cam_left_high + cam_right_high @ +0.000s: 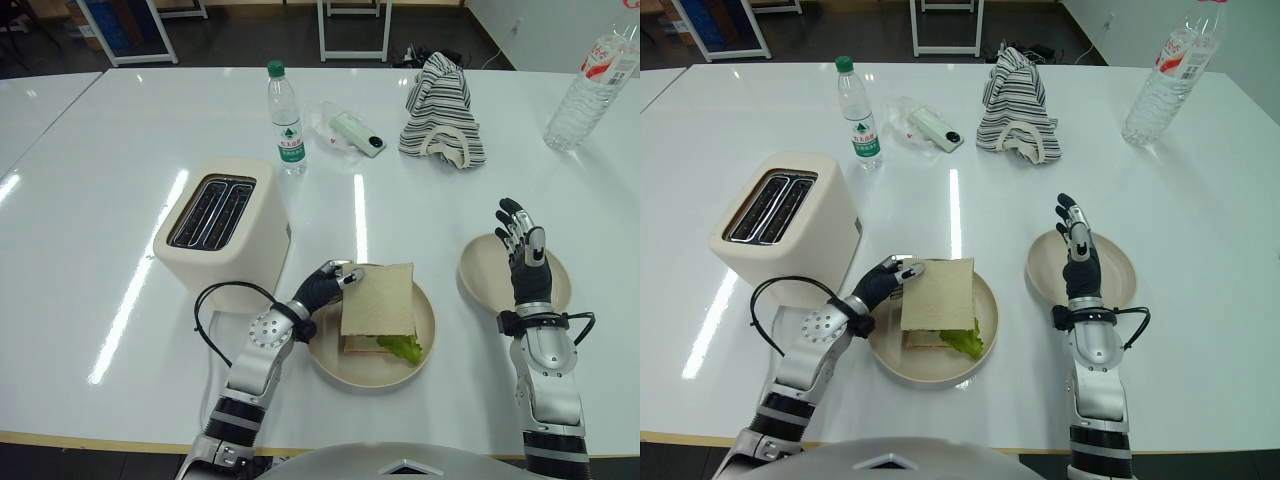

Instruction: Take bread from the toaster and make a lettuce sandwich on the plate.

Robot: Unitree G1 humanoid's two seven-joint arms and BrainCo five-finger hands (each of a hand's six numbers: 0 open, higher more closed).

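Note:
A cream toaster (pixel 222 230) stands at the left with both slots showing dark. On the round beige plate (pixel 330 362) in front of me lies a sandwich (pixel 377 300): a bread slice on top, green lettuce (pixel 402 348) poking out at the lower right, another slice beneath. My left hand (pixel 325 285) is moving above the plate, its fingertips pinching the top slice's upper left corner. My right hand (pixel 522 255) is held upright with fingers straight, over a second, bare beige plate (pixel 482 272) to the right.
A green-capped water bottle (pixel 286 119), a small white device in a clear bag (pixel 356 133) and a striped cloth bag (pixel 441 111) stand at the back. A clear bottle (pixel 590 92) is at the far right. My left arm's black cable (pixel 205 318) loops from its wrist.

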